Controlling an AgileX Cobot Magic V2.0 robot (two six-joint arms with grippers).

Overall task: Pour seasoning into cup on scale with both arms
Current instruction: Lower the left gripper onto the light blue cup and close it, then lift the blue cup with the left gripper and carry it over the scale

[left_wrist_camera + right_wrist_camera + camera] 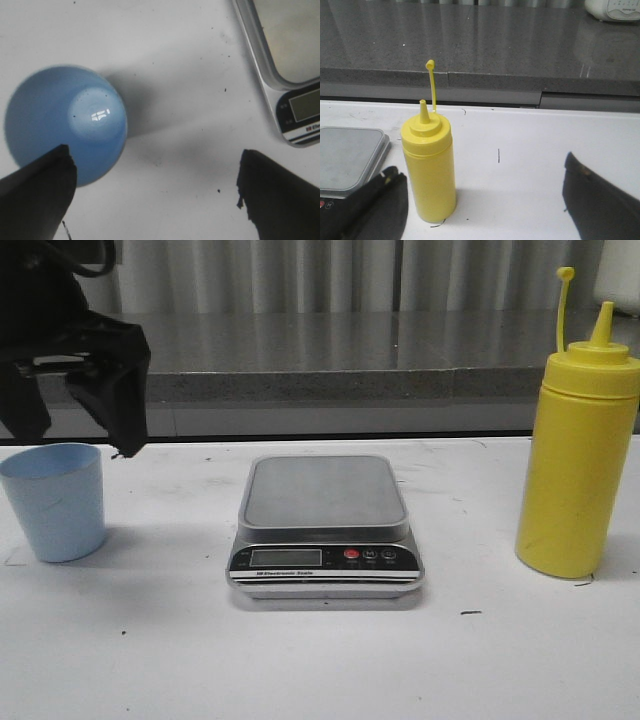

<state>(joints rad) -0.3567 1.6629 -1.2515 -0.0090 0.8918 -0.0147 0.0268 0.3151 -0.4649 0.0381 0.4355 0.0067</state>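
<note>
Front view: the black left gripper (100, 390), with dark angular fingers, hangs above the white surface (320, 660) at the far left, just above and slightly behind the small pale blue tapered plastic cup (55, 500). The cup stands upright on the surface, well apart from the flat silver-grey digital kitchen scale (325, 525), which sits at centre with its platform bare and its black panel facing the camera. The tall opaque yellow plastic squeeze bottle (578, 465) stands upright at the right, its cone nozzle uncovered and its thin cap strap rising behind.

Left wrist view: the left gripper (155, 195) is spread wide and holds nothing; one finger (37, 197) overlaps the rim of the cup (65, 122) in the view, the other lies over bare surface near a corner of the scale (290, 75). Contact with the cup cannot be told.

Right wrist view: the right gripper (485, 205) is likewise spread wide and empty, low over the surface. The bottle (429, 167) stands just beside one finger (370, 210), with the scale (347, 157) beyond it; in the view the bottle is between the fingers. A grey counter (480, 40) runs behind the surface.
</note>
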